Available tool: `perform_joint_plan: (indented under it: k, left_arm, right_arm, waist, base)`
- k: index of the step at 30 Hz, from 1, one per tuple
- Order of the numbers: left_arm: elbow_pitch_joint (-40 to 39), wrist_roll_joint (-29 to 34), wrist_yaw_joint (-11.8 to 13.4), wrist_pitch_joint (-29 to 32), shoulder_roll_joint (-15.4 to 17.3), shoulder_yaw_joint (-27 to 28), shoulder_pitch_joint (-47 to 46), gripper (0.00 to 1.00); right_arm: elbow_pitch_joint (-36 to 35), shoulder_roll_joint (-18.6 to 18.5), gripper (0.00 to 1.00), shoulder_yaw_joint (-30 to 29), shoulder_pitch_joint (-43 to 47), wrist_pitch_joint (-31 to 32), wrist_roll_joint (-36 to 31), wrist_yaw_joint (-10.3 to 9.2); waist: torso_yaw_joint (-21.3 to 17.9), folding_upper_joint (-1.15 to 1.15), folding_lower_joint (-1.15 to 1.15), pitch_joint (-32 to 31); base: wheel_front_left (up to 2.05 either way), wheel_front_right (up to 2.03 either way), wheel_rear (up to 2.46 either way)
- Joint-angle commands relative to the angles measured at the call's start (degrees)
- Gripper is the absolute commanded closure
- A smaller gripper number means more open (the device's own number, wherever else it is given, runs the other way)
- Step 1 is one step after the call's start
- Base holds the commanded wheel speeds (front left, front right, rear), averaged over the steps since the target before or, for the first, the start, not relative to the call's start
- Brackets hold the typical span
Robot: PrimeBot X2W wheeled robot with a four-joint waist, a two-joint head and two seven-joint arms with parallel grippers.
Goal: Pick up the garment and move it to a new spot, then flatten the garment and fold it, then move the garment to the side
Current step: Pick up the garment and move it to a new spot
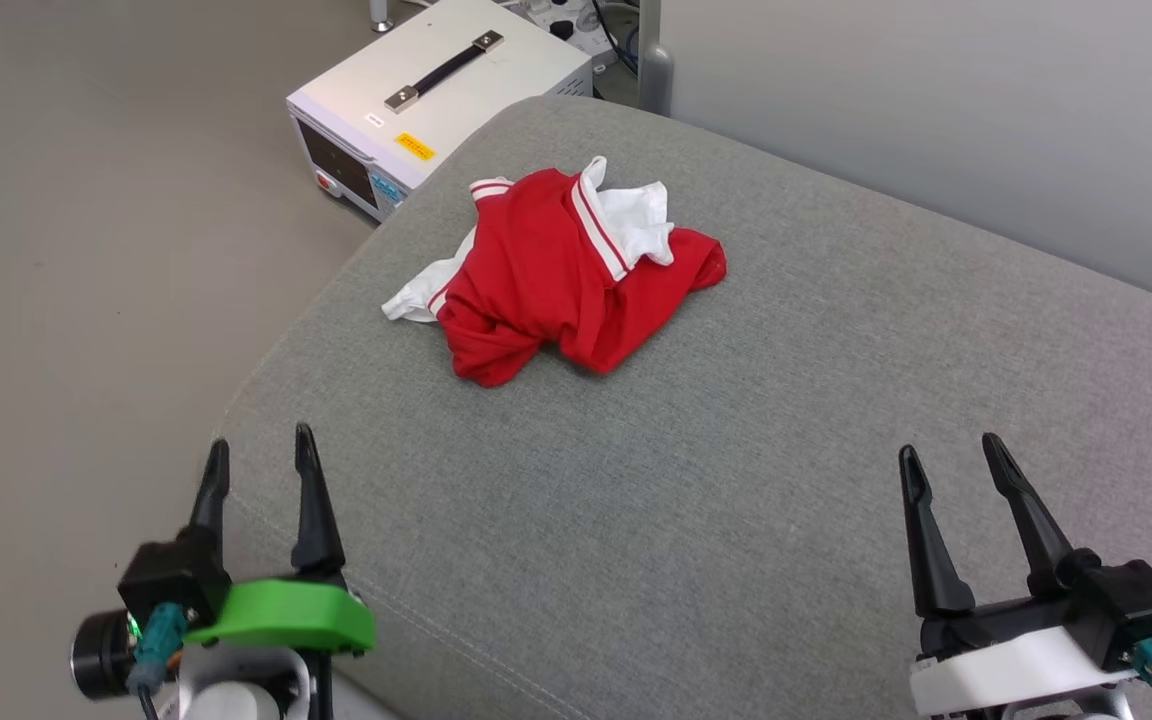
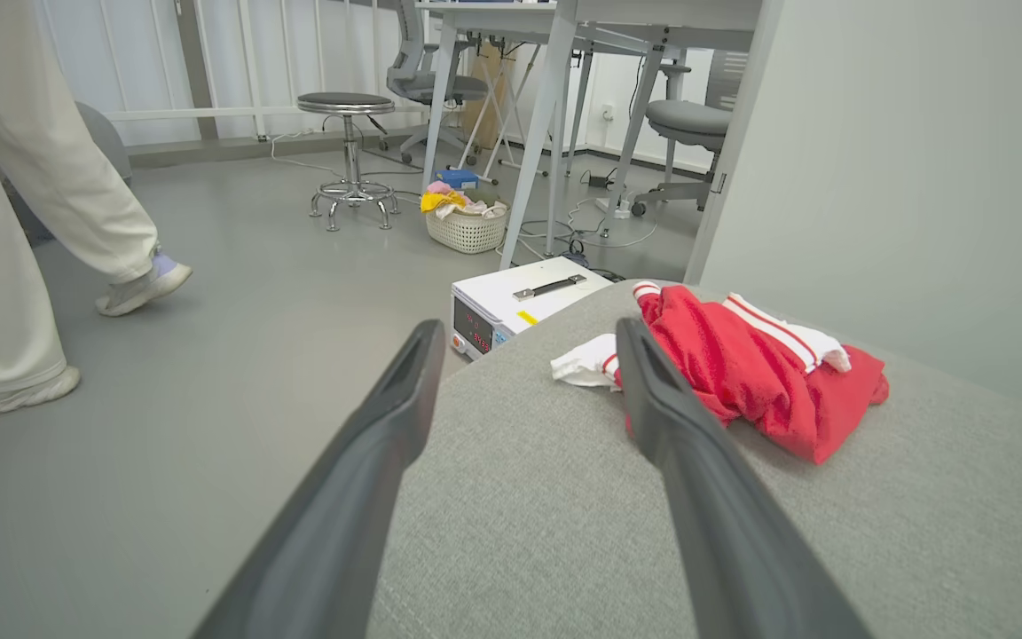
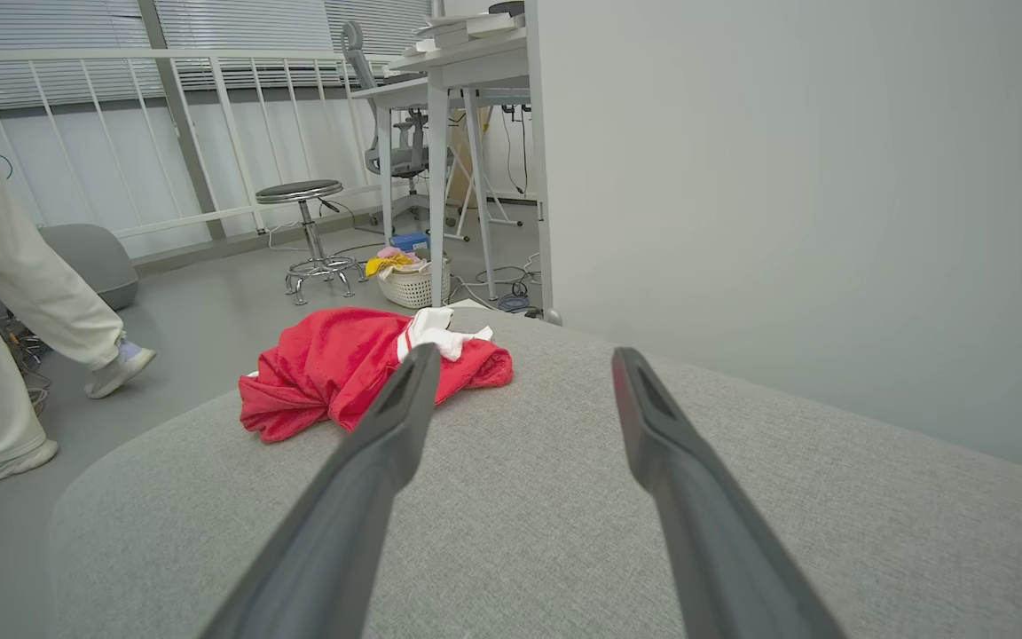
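Note:
The garment [image 1: 556, 275], a red shirt with white sleeves and striped trim, lies crumpled in a heap on the far left part of a grey cushioned surface [image 1: 736, 500]. It also lies ahead in the left wrist view [image 2: 742, 373] and the right wrist view [image 3: 342, 364]. My left gripper [image 1: 258, 455] hovers open over the near left edge of the surface, well short of the garment. At the near right, my right gripper [image 1: 951, 460] is open too, with nothing between its fingers.
A white instrument box [image 1: 436, 100] with a black handle stands on the floor beyond the surface's left corner. A person's legs [image 2: 41, 222] walk on the floor to the left. A stool [image 2: 347, 151], a laundry basket [image 2: 467, 226], desks and a grey partition wall [image 1: 936, 120] stand behind.

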Motion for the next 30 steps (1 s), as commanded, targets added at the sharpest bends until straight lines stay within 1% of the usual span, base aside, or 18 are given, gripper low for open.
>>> perform_joint_plan:
  k: [1, 8, 11, 13, 17, 21, 23, 26, 30]
  left_arm:
    - [0.1, -0.2, -1.3, -0.3, -0.2, 0.9, -3.1, 0.00]
    - [1.7, 1.6, -7.9, -0.3, 0.4, 7.3, -16.9, 0.00]
    - [2.9, 2.0, -9.7, -0.3, 1.6, 9.5, -23.2, 0.00]
    - [4.3, 1.8, -10.8, -0.3, 2.9, 10.5, -27.6, 0.00]
    - [7.6, 1.4, -11.9, -0.3, 5.2, 10.1, -35.1, 0.00]
    - [15.2, -1.1, -12.4, -0.3, 9.1, 7.9, -42.7, 0.00]
    - [19.9, -4.0, -12.4, 1.7, 11.4, 4.5, -46.4, 0.00]
    - [24.7, -10.9, -12.4, 8.0, 14.9, -1.2, -51.8, 0.00]
    - [28.8, -21.0, -12.4, 20.8, 18.2, -7.7, -57.4, 0.00]
  right_arm:
    - [-0.3, -0.1, 0.00, 0.2, -1.5, -0.3, -1.0, -0.04]
    - [-2.4, -0.1, 0.00, 0.4, -5.8, -0.3, -4.8, -0.04]
    - [-3.8, -0.4, 0.00, 0.5, -7.6, -0.3, -6.0, -0.04]
    - [-4.6, -1.0, 0.00, 0.8, -9.0, -0.3, -6.4, -0.04]
    - [-6.4, -2.4, 0.00, 1.3, -11.4, -0.3, -6.9, -0.04]
    - [-8.0, -3.5, 0.00, 1.5, -13.5, -0.3, -7.4, -0.04]
    - [-8.7, -3.8, 0.00, 1.6, -14.1, -0.3, -7.6, -0.04]
    - [-9.8, -4.3, 0.00, 1.6, -14.8, -0.3, -8.0, -0.04]
    - [-11.0, -5.1, 0.00, 1.5, -15.8, -0.3, -8.4, -0.04]
  waist:
    - [-1.3, 0.00, 0.00, 1.6]
    - [-5.6, 0.00, 0.00, 8.3]
    - [-7.3, 0.00, 0.00, 11.7]
    - [-8.5, 0.00, 0.00, 14.1]
    - [-9.9, 0.00, 0.00, 18.4]
    - [-11.1, 0.00, 0.00, 21.8]
    - [-11.5, 0.00, 0.00, 23.1]
    - [-12.0, 0.00, 0.00, 24.7]
    - [-12.5, 0.00, 0.00, 26.9]
  base:
    - [0.00, 0.00, 0.00]
    - [0.00, 0.00, 0.00]
    - [0.00, 0.00, 0.00]
    - [0.00, 0.00, 0.00]
    - [0.00, 0.00, 0.00]
    - [0.00, 0.00, 0.00]
    - [0.00, 0.00, 0.00]
    - [0.00, 0.00, 0.00]
    - [0.00, 0.00, 0.00]
